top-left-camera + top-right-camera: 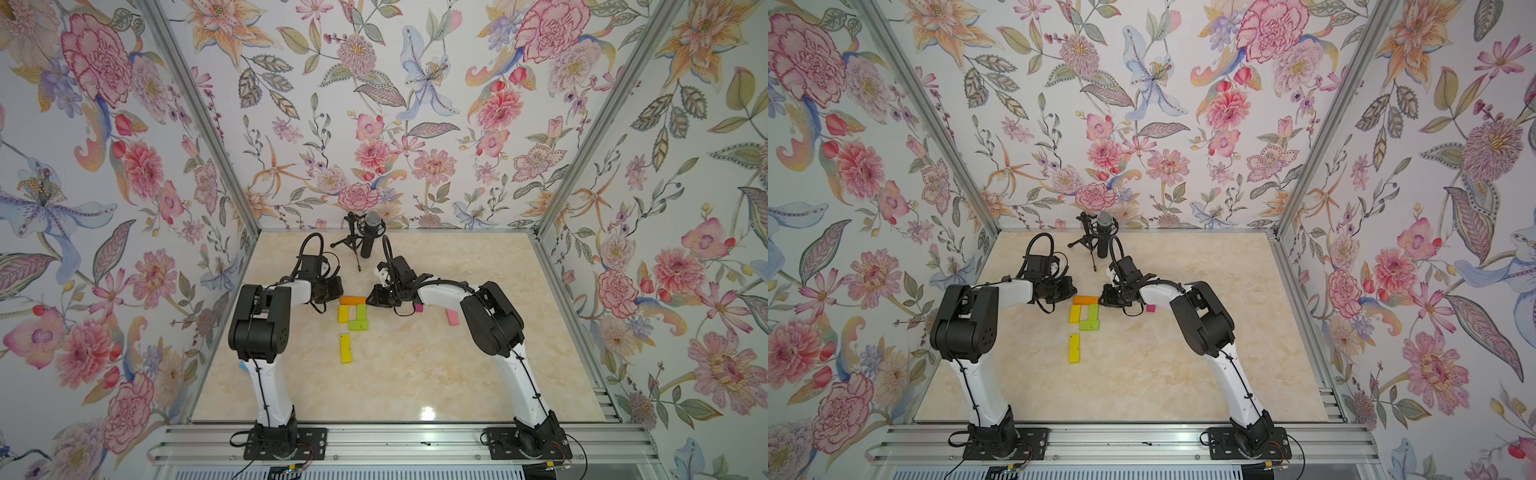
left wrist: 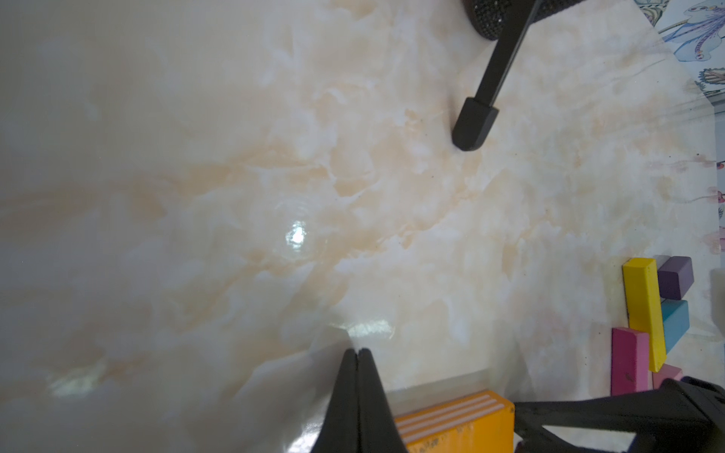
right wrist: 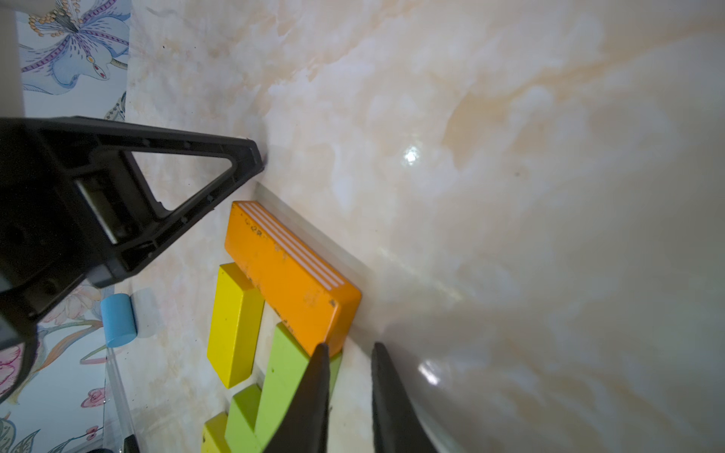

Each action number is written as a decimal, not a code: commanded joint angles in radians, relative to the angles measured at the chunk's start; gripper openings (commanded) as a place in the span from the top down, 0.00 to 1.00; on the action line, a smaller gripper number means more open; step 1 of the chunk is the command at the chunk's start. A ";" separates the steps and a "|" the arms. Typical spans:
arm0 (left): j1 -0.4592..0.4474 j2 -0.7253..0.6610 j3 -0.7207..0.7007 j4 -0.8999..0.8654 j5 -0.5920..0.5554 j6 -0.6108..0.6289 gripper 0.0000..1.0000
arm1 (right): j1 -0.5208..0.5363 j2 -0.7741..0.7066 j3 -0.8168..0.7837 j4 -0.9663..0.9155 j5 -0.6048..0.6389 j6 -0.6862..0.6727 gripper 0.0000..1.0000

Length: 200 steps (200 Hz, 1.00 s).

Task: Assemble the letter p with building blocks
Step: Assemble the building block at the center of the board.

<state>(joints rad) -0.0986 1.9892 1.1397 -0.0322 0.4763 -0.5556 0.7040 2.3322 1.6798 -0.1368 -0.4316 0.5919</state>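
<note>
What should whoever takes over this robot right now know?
Left gripper: shut, empty, near one end of the long orange wooden block.
Right gripper: slightly open, empty, at its other end.
Done: orange block on top, short yellow wooden block on the left, right lime green wooden block and bottom lime green wooden block close the loop.
To do: the long yellow wooden block, the stem, lies apart below; probably close that gap.
Spare small magenta block and pink block lie near the right arm.

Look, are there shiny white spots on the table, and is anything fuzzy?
In a top view, a white glare spot sits on the table; in the left wrist view, another spot, with one side hazy; in the right wrist view, glare again, yet the orange block looks sharp.
</note>
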 commanded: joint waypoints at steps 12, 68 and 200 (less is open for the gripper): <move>-0.010 0.017 -0.007 -0.061 0.003 0.034 1.00 | -0.006 0.042 -0.025 -0.043 0.004 0.000 0.79; -0.010 0.012 -0.022 -0.057 -0.002 0.033 1.00 | -0.006 0.044 -0.026 -0.044 0.002 0.000 0.79; -0.010 -0.012 -0.059 -0.066 -0.021 0.037 1.00 | -0.007 0.046 -0.035 -0.043 -0.002 -0.001 0.79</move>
<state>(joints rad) -0.0986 1.9820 1.1236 -0.0216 0.4759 -0.5377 0.7013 2.3322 1.6741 -0.1291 -0.4404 0.5919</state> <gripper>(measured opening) 0.050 0.210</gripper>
